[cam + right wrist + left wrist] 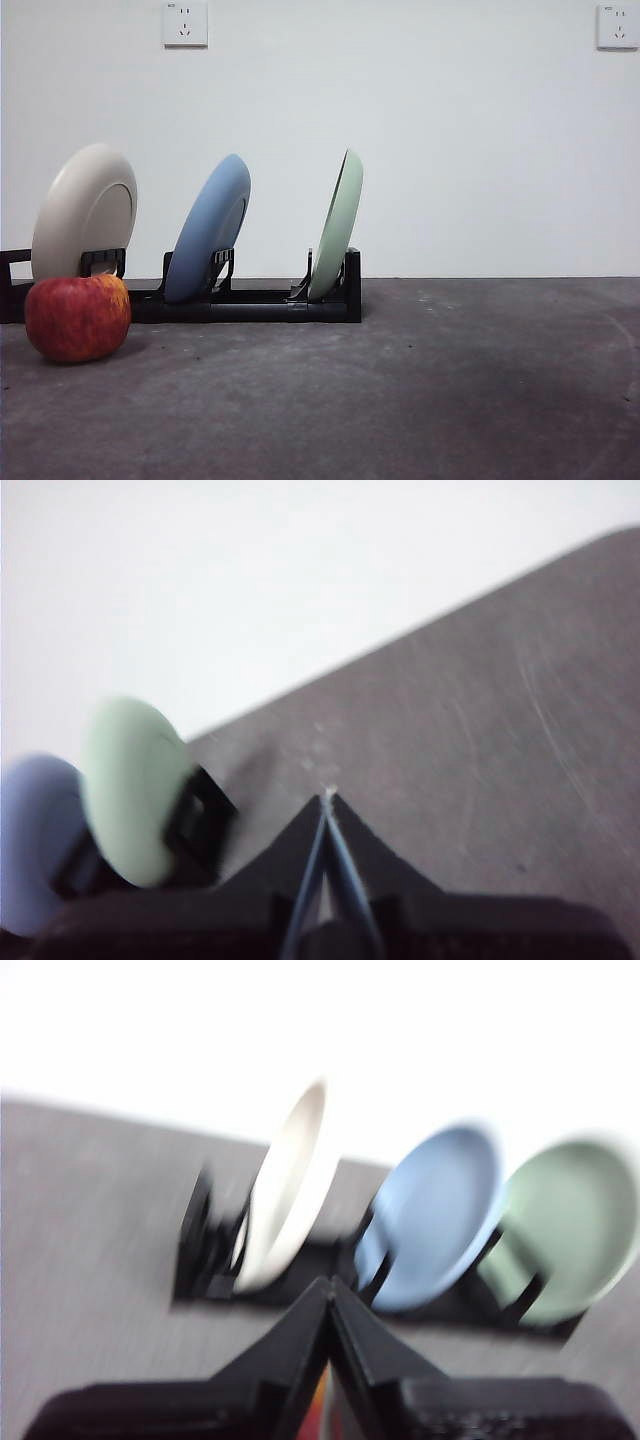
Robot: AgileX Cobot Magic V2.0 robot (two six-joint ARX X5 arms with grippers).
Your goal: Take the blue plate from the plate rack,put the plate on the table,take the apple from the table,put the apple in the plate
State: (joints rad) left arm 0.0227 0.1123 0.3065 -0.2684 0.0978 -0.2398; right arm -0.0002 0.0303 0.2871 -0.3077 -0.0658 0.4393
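The blue plate point(210, 228) stands tilted in the middle slot of the black plate rack point(250, 303), between a cream plate point(85, 212) and a pale green plate point(338, 225). The red apple point(78, 317) sits on the dark grey table point(420, 390) in front of the rack's left end. Neither gripper shows in the front view. In the left wrist view my left gripper point(330, 1285) is shut and empty, well short of the rack point(200, 1260) and blue plate point(435, 1215); a sliver of red shows between its jaws. My right gripper point(327, 798) is shut and empty over bare table, with the blue plate point(35, 840) off to one side.
The cream plate point(290, 1185) and green plate point(570, 1225) flank the blue one in the left wrist view. The green plate point(130, 790) also shows in the right wrist view. A white wall with two sockets point(185, 23) stands behind the rack. Bare table lies right of the rack.
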